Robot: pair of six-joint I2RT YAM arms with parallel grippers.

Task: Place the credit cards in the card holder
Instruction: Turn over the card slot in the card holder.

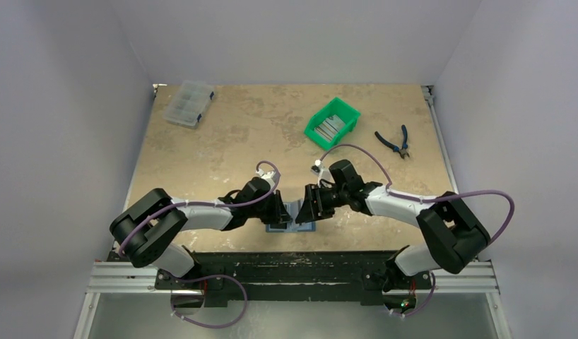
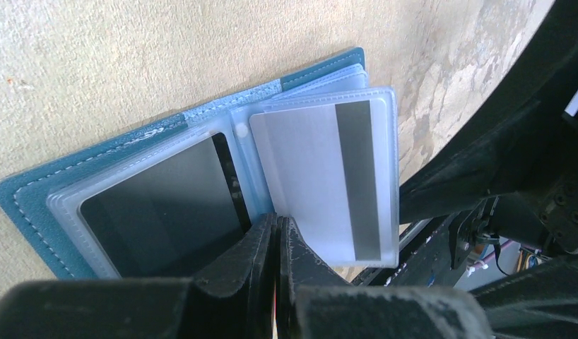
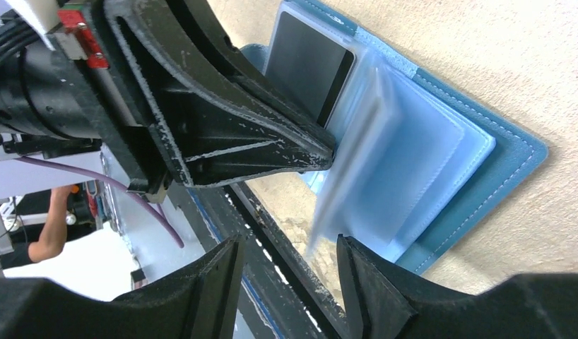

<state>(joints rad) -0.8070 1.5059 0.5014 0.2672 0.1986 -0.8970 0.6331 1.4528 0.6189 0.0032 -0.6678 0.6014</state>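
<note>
The teal card holder (image 1: 292, 220) lies open near the table's front edge, between both grippers. In the left wrist view its cover (image 2: 32, 205) frames clear sleeves: a dark credit card (image 2: 166, 205) sits in the left one and a silvery card with a grey stripe (image 2: 321, 183) in the right one. My left gripper (image 2: 278, 224) is shut, its tips pressing on the fold between the two sleeves. My right gripper (image 3: 290, 265) stands open just above the holder's right half. A loose, blurred sleeve page (image 3: 357, 162) rises close to its right finger, not gripped. More grey cards (image 1: 330, 128) lie in the green bin.
The green bin (image 1: 345, 111) stands at the back right, with pliers (image 1: 393, 140) to its right. A clear compartment box (image 1: 189, 103) sits at the back left. The black front rail (image 3: 272, 233) runs right beside the holder.
</note>
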